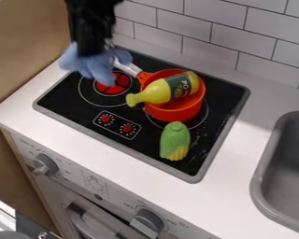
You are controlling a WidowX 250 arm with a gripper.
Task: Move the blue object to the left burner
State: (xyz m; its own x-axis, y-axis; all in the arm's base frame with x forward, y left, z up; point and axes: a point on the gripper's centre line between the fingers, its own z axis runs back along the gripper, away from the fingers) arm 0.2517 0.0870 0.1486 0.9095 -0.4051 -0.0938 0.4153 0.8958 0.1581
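- Gripper (92, 49), black: opening and hold cannot be told.
- Blue object (97, 66), soft: directly below the gripper, overlapping it in view, beside the left burner (118, 84).
- Orange pot (175, 112): right of the gripper, yellow bottle (158, 92) lying across it.
- Toy corn (175, 140), green-husked: beyond the pot from the gripper.

No full word can be read.
Pale letters are printed on the dark label (181, 85) of the yellow bottle (154, 93), but are only partly made out. Small marks are set around the grey knobs (147, 223) on the front panel (117, 194), and a faint sign (95, 183) is placed between them, too small to be read. On the black stovetop (64, 93), two red dots (127, 127) are ringed by small marks.
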